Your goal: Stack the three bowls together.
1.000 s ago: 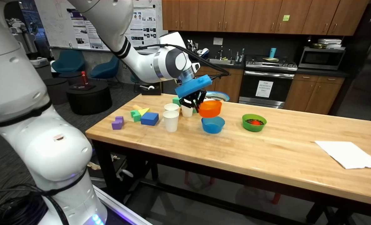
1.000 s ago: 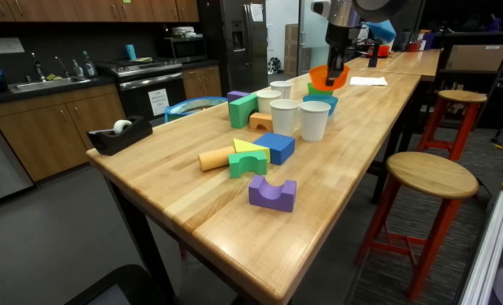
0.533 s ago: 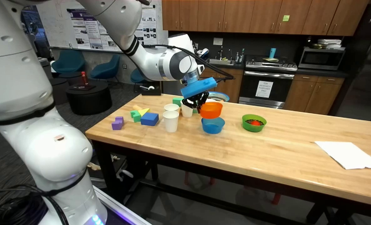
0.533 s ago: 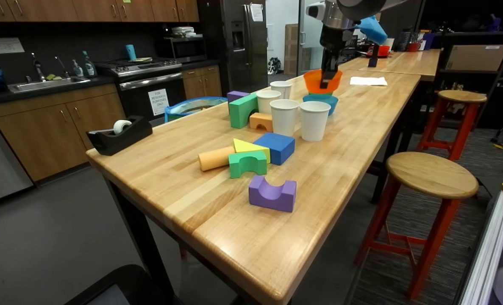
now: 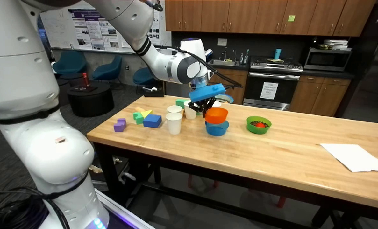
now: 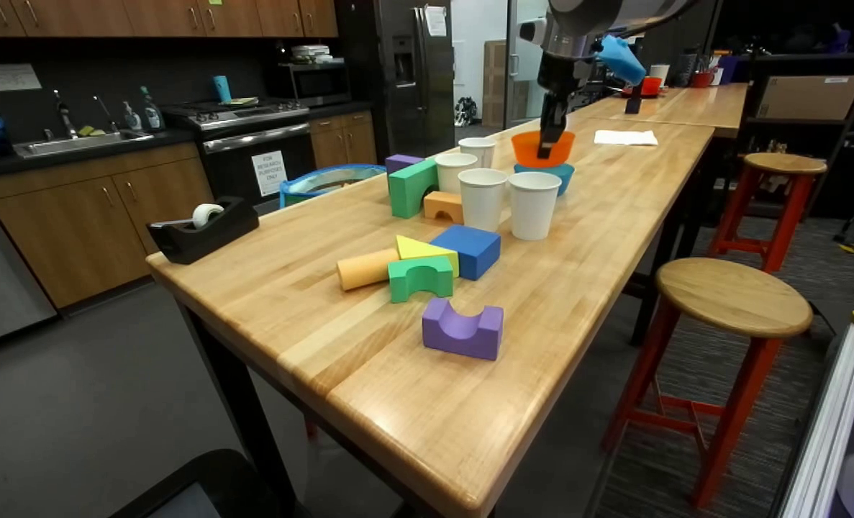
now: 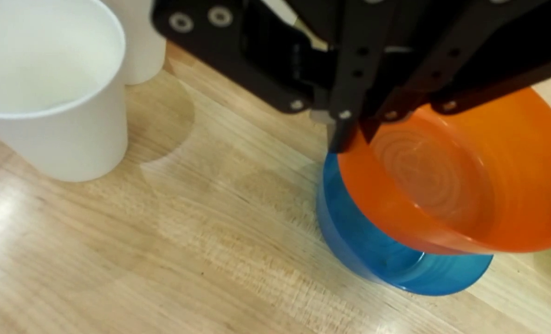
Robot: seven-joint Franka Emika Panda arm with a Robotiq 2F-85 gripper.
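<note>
My gripper [image 7: 355, 139] comes in from the top of the wrist view. Its fingers are shut on the rim of the orange bowl [image 7: 526, 185], one outside the wall and one inside. The orange bowl hangs right over the blue bowl [image 7: 396, 269] and hides much of its inside. I cannot tell whether the two touch. In both exterior views the orange bowl [image 5: 216, 116] [image 6: 524, 150] overlaps the top of the blue bowl [image 5: 217, 129] [image 6: 563, 176]. The green bowl [image 5: 258, 130] stands apart on the table, holding dark bits and a red round thing.
White cups [image 5: 174, 124] stand beside the blue bowl, close to the gripper, and one shows large in the wrist view [image 7: 80, 144]. Coloured blocks such as the blue one [image 6: 470, 252] lie near the table's end. A white sheet [image 5: 356, 156] lies on the table.
The gripper has moved down with the orange bowl, bringing it closer to the blue bowl. The blue and green bowls have not moved.
</note>
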